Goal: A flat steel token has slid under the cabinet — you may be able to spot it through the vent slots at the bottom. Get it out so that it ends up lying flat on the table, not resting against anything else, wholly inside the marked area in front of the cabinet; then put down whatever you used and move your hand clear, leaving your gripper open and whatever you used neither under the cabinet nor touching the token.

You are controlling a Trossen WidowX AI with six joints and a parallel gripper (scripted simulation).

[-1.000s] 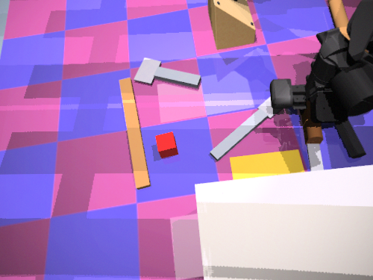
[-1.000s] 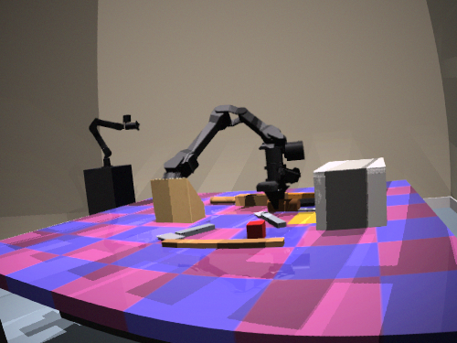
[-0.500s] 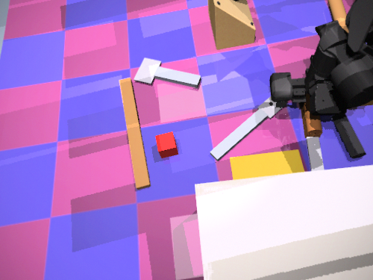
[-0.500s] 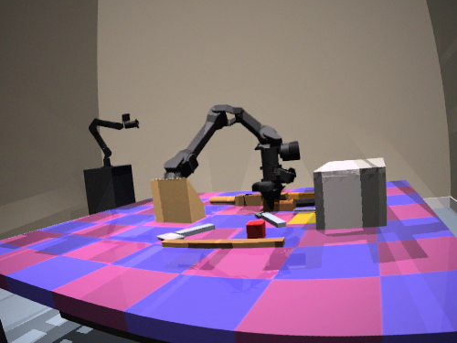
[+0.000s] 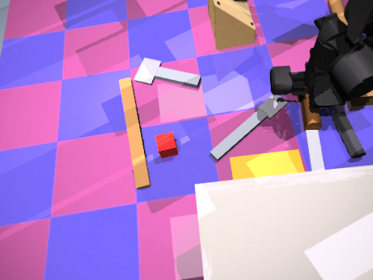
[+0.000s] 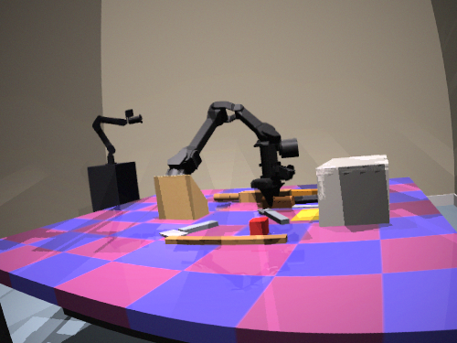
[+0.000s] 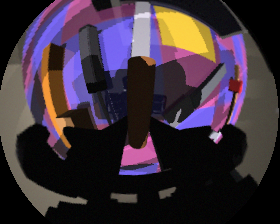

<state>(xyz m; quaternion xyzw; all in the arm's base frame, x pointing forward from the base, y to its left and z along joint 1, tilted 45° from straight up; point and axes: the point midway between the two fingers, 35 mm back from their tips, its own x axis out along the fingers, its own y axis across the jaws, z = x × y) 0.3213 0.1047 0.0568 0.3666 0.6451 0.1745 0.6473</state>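
My gripper is shut on the brown wooden handle of a long tool. The tool's pale flat end points at the white cabinet and lies just left of the yellow marked area. The tool is low over the table. The steel token is not visible in any view; the cabinet's base hides what is under it.
A grey L-shaped bar lies right of the gripper. A dark rod lies to its left. A red cube, an orange slat, a white hammer-shaped piece and a tan wedge block stand farther off.
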